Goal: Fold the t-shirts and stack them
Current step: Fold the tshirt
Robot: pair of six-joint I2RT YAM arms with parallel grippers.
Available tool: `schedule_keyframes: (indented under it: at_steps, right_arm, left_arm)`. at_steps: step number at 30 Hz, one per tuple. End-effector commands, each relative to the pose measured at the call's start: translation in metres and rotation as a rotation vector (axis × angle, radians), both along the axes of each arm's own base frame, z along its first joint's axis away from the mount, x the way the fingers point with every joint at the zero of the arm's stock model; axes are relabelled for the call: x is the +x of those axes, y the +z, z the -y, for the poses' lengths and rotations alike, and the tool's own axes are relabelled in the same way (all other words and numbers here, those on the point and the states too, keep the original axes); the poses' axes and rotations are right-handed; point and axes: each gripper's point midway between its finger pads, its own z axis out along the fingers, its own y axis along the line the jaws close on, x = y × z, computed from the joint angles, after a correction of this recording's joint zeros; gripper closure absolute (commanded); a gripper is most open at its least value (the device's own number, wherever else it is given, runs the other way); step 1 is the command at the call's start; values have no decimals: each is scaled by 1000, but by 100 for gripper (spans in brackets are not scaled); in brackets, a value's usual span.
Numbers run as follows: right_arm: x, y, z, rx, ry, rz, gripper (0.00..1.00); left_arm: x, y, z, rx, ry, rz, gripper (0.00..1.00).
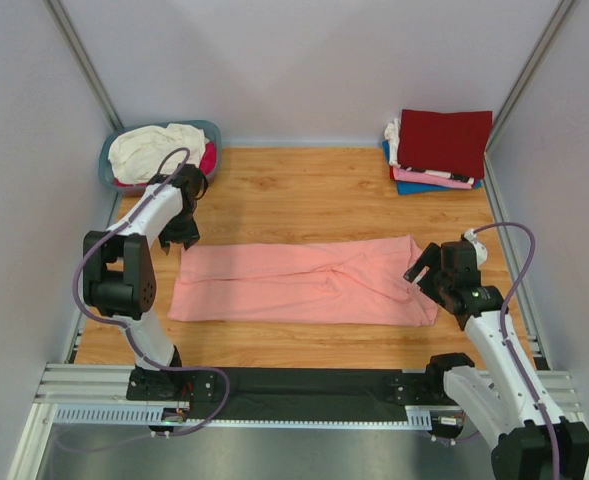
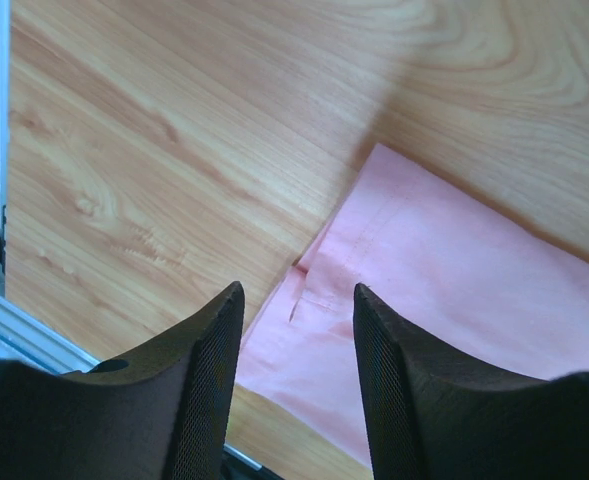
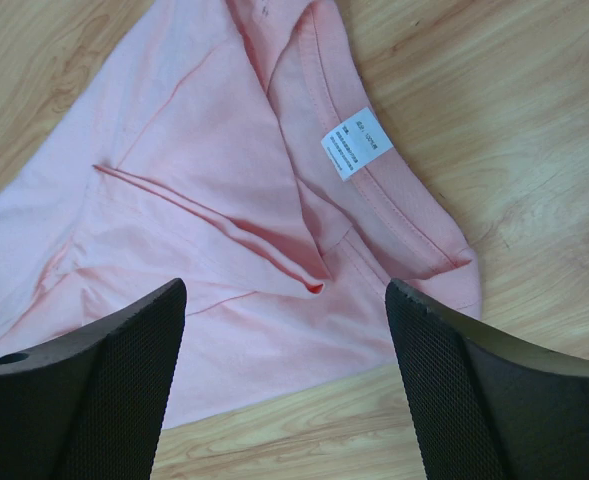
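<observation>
A salmon-pink t-shirt (image 1: 299, 283) lies folded into a long strip across the middle of the wooden table (image 1: 304, 190). My left gripper (image 1: 184, 232) hangs over its left end, open, with the hem corner (image 2: 314, 300) below the empty gap. At the right end my right gripper (image 1: 421, 268) stands open above the collar with its white label (image 3: 356, 142), holding nothing. Folded t-shirts (image 1: 442, 150) are stacked at the far right, dark red on top, pink and blue beneath.
A blue-grey basket (image 1: 114, 150) at the far left corner holds a cream-white shirt (image 1: 154, 148) and a magenta one (image 1: 209, 158). Grey walls close in both sides. A metal rail (image 1: 304, 385) runs along the near edge.
</observation>
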Motion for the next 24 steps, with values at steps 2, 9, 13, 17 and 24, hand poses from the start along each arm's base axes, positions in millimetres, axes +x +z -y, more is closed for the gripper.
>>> schedule_keyframes:
  at_steps: [2, 9, 13, 17, 24]
  right_arm:
    - [12, 25, -9, 48, 25, 94, 25]
    - [0, -4, -46, 146, 97, -24, 30]
    - [-9, -33, -81, 162, 186, -123, 30]
    - [-6, -53, -92, 173, 205, -216, 29]
    - [32, -73, -108, 142, 215, -330, 31]
  left_arm:
    - [4, 32, 7, 3, -53, 88, 47]
    - [9, 11, 65, -45, -243, 62, 47]
    - [3, -29, 81, -77, -258, -73, 58]
    - [-7, -57, 86, -64, -274, -177, 60]
    - [-23, -76, 85, -41, -270, -270, 60]
